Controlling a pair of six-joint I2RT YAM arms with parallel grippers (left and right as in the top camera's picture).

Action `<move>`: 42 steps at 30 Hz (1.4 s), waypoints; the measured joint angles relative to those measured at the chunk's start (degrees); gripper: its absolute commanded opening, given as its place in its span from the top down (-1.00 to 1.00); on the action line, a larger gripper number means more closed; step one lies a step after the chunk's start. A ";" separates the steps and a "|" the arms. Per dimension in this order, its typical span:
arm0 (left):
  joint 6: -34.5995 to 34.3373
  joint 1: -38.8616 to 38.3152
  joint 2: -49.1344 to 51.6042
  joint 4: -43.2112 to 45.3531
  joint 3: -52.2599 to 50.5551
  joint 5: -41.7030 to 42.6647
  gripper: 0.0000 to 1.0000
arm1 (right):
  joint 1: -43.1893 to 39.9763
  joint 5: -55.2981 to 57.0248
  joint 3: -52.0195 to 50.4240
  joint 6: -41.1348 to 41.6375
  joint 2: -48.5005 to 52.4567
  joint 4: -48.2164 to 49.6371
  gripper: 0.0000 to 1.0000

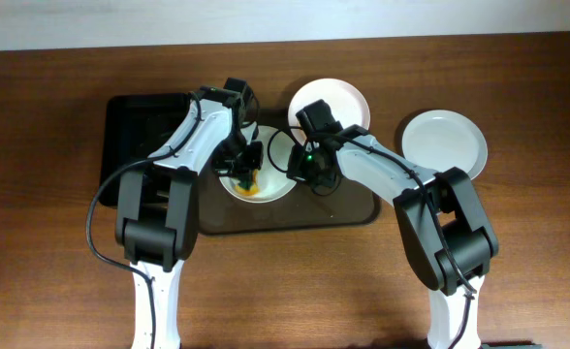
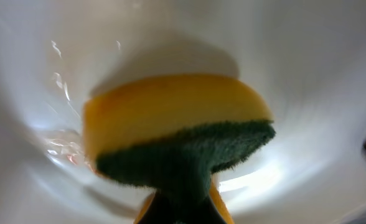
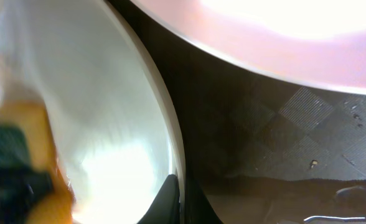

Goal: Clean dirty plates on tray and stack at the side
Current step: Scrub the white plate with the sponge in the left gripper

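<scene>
- Overhead: the tray [image 1: 353, 208] lies in the middle of the table [image 1: 518, 271], with a black bin [image 1: 130, 126] touching its 9 o'clock side
- The near plate [image 1: 275, 186] sits inside the tray, toward 9 o'clock of its middle
- The upper plate [image 1: 335, 97] rests over the tray's rim at 1 o'clock
- The side plate [image 1: 444, 143] lies off the tray on bare wood at 2 o'clock
- The left gripper [image 1: 249, 167] has its jaws clamped on a yellow and green sponge [image 1: 250, 186], which is down in the near plate
- The right gripper [image 1: 302, 173] meets that plate's rim at 3 o'clock
- Left wrist: the sponge fills the middle, its yellow face pressed to the white plate and its green pad pinched at 6 o'clock
- Right wrist: the near plate's rim runs down to 6 o'clock and passes between dark fingertips [image 3: 170, 198], the jaws closed on it; the upper plate glares at 12 o'clock and the dark tray floor shows at 3 o'clock
</scene>
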 measured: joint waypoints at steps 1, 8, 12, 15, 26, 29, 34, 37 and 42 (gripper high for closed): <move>-0.70 0.04 -0.28 2.80 0.00 -1.97 0.99 | -0.02 0.00 0.00 0.28 0.00 0.02 0.92; -6.73 0.11 -0.50 9.03 0.04 -14.64 0.99 | -0.02 0.00 0.00 0.66 0.00 0.02 0.92; -9.49 0.11 -0.50 5.88 0.07 -19.65 0.99 | 0.00 -0.20 0.02 0.61 0.07 0.35 0.92; -9.01 0.02 -0.50 1.40 0.09 -20.17 0.99 | 0.22 -0.48 0.02 0.39 0.07 0.17 0.92; 14.16 0.44 -0.50 1.73 0.00 5.66 0.99 | 0.20 -0.46 0.02 -0.26 0.07 -0.15 0.92; 12.85 0.24 -0.48 5.88 -0.09 6.97 0.99 | 0.17 -0.46 0.02 -0.26 0.07 -0.15 0.92; 4.35 0.81 -0.48 12.31 -0.13 1.18 0.99 | 0.15 -0.46 0.02 -0.24 0.07 -0.09 0.92; -1.49 0.98 -0.50 12.44 -0.11 -5.84 0.99 | 0.15 -0.46 0.02 -0.26 0.07 -0.09 0.92; -8.13 0.94 -0.50 4.11 0.37 -15.80 0.99 | 0.15 -0.50 0.02 -0.50 0.07 0.09 0.92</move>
